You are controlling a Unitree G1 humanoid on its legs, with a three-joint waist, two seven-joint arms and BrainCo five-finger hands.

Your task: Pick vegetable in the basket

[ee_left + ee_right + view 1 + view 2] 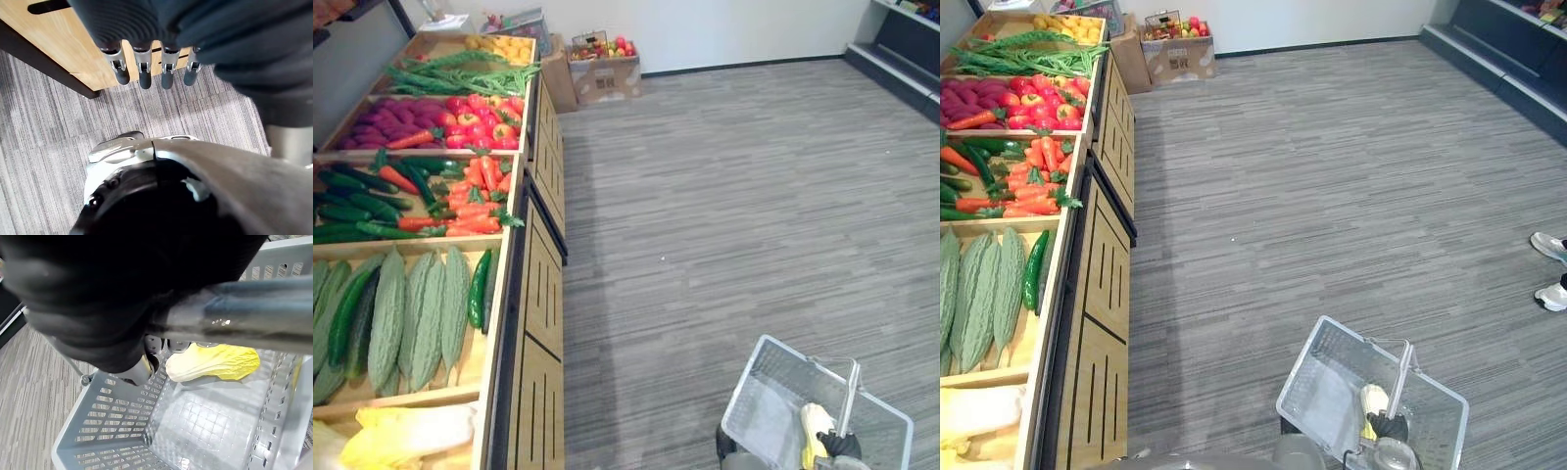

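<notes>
Carrying the grey basket [754,392] by its handle [849,392] with the right hand [1389,427], fingers clenched round the bar. Already loaded with one pale yellow cabbage [215,363], lying on the basket floor just under the handle, below those fingers and not touching them. Judged light for its bulk, leafy and yielding at the tip, firmer toward the white base, smooth enough to slip; best taken across the thick middle with a broad wrap, not pinched by a leaf. Hanging empty beside the front panel of the wooden counter [543,284], the left hand [142,68], fingers straight and released, apart from the basket's cabbage. Up on the counter, nearest first: more yellow cabbages [401,436], probably the next to fetch, then bitter gourds [411,313] with a cucumber [478,289] alongside, carrots [475,201] beyond, red produce [480,117] farther on. Past all that, against the far wall, a cardboard box [604,78].
</notes>
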